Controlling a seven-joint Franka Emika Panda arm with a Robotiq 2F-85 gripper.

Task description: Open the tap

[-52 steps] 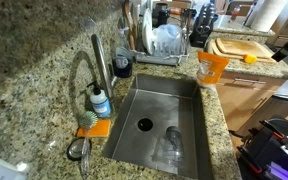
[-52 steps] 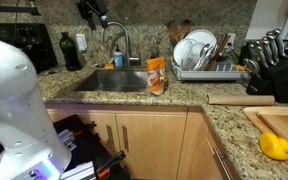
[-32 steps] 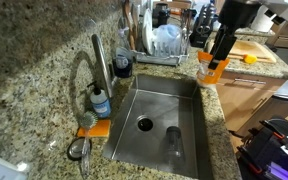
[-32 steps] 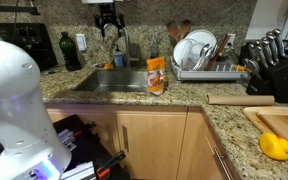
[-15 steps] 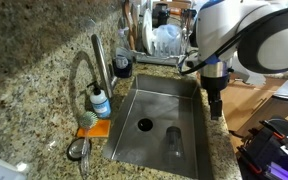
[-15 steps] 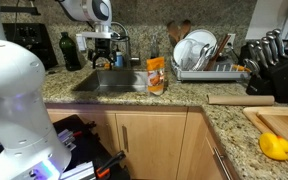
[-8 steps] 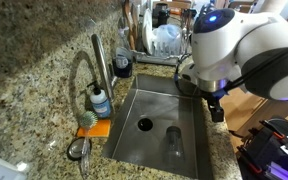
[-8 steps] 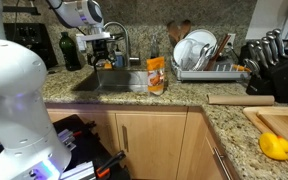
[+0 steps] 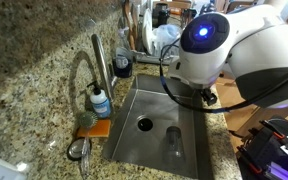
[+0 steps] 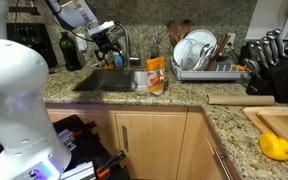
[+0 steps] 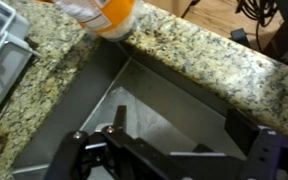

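The tap (image 9: 100, 62) is a tall brushed-silver faucet with a slim post and an arched spout over the left rim of the sink (image 9: 184, 150). It also shows in an exterior view (image 10: 127, 41) behind the basin. My gripper (image 10: 108, 41) hangs over the sink across from the spout, apart from it. In the wrist view my gripper (image 11: 181, 122) is open and empty, with the steel basin (image 11: 94, 95) below it; the tap is out of that view. In an exterior view my arm (image 9: 229, 50) covers most of the gripper.
A blue-labelled soap bottle (image 9: 101, 102), an orange sponge (image 9: 94, 126) and a brush (image 9: 79, 150) sit by the tap's base. A cup (image 9: 172, 135) lies in the sink. An orange pouch (image 10: 156, 75), dish rack (image 10: 199, 55), knife block (image 10: 269, 60) and rubber duck stand on the counter.
My arm has swung over the sink toward the tap and now blocks the orange pouch in the overhead exterior view. The gripper has tilted and sits closer to the spout.
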